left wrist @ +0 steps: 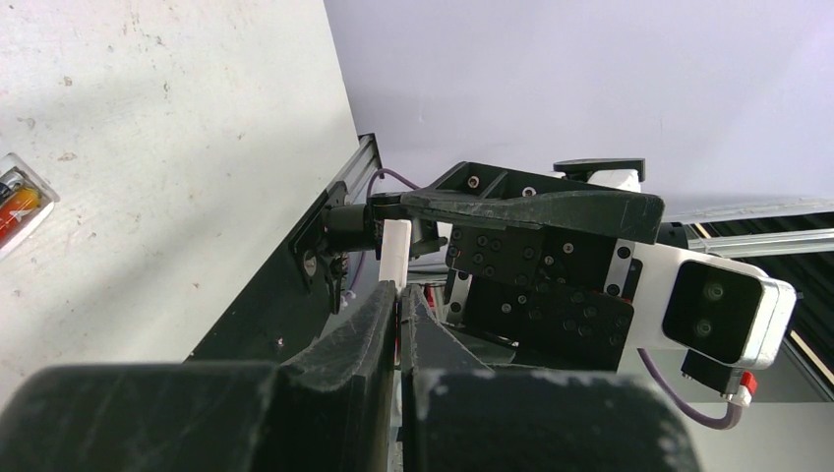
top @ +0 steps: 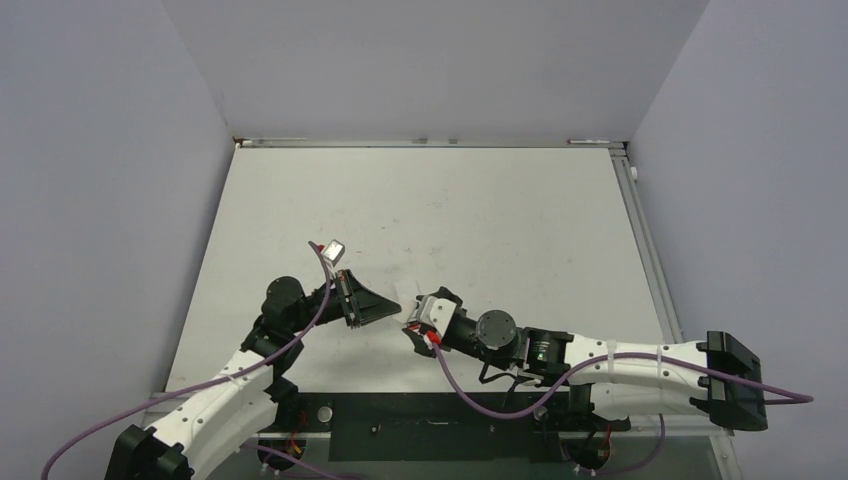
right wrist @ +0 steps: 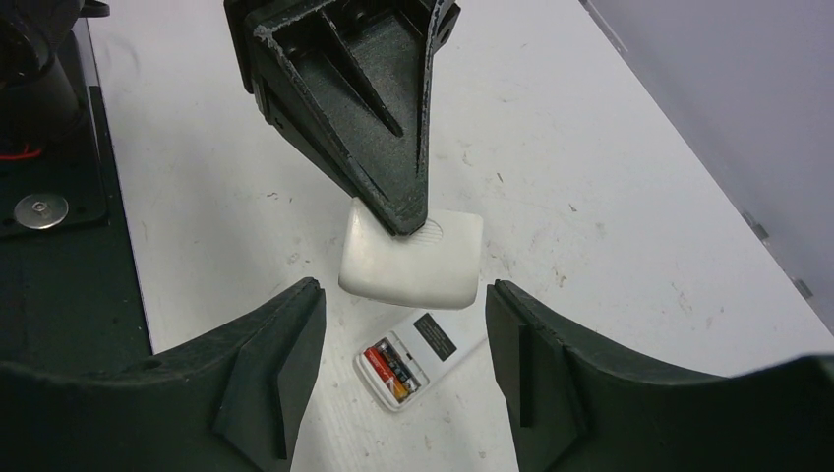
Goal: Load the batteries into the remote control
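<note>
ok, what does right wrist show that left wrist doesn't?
Only right wrist: the white cover's broad face, the right jaws standing open, and a dark patch on the back of the remote control. Only left wrist: the right arm's wrist camera, with the cover seen edge-on. Both: the left jaws shut on the cover, and the remote lying back-up on the table with batteries in its open compartment.

Top view looks down; close wrist views share the remote control (right wrist: 433, 342).
</note>
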`<state>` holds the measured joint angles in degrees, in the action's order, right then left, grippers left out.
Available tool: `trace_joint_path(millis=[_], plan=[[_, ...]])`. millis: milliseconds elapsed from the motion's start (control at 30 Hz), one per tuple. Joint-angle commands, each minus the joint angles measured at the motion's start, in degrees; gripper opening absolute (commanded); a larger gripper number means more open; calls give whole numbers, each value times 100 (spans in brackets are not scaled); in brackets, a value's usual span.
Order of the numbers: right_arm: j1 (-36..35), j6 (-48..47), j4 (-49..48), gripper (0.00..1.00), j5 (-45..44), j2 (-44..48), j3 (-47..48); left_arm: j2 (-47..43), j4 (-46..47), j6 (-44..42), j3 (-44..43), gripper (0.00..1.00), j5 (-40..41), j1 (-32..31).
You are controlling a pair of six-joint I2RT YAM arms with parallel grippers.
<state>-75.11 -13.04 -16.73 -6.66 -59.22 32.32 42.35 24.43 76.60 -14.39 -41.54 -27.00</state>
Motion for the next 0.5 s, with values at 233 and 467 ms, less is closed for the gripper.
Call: trace_joint_path(millis=[233,467], plan=[[-55,-69,-512,60,-150,-134,-5,-108,440,135,15,0,-6,23],[-56,-96,-575,59,-233,-143,1,-144,466,145,41,0,-61,20]])
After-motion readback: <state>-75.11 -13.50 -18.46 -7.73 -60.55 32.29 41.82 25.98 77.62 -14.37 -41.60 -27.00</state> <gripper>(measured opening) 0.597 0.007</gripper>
